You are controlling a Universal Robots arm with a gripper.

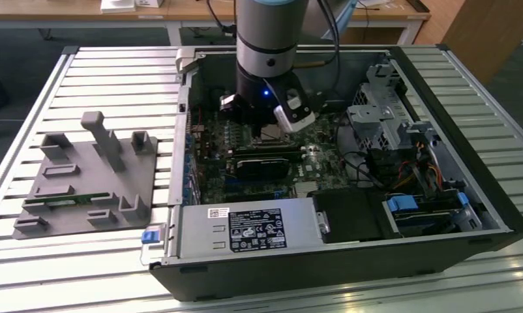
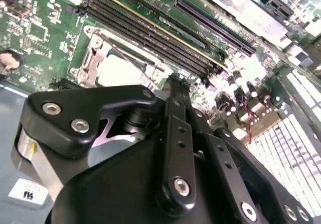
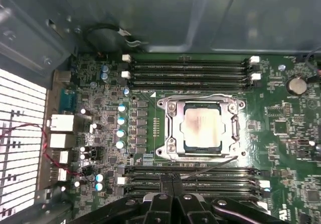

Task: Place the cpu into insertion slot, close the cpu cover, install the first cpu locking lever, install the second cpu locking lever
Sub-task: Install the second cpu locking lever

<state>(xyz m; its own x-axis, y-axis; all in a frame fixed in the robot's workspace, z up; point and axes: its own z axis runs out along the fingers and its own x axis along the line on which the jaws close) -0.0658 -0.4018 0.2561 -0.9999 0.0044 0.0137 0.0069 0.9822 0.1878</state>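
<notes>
Claw [image 3: 172, 196] hangs inside the open computer case [image 1: 470, 215], low over the motherboard [image 3: 296, 148]; in the first wrist view I see its fingertips [image 3: 165, 191] pressed together, tips meeting over the memory slots [image 3: 200, 176] just beside the insertion slot [image 3: 203, 126]. Nothing pinched between them that I can see. In the exterior view the claw [image 1: 263, 134] sits under the arm's grey wrist [image 1: 266, 39], with a blue light lit on it.

Cpu [image 3: 202, 125] lies flat in the insertion slot, pale top showing through the window. Cpu cover [image 3: 173, 123], the silvery frame, is down around the chip. One thin locking lever [image 3: 210, 168] runs slanted along the socket's edge nearest the claw, its free end angled away from the frame. In the second wrist view the cpu [image 2: 120, 71] shows just past the black finger linkage [image 2: 175, 148].

Further out: a second bank of memory slots [image 3: 190, 68] on the socket's far side, a coin cell [image 3: 296, 85] near the board's edge. Outside the case, on the exterior view's left, a grey fixture plate [image 1: 92, 176] rests on the slatted table [image 1: 122, 72].
</notes>
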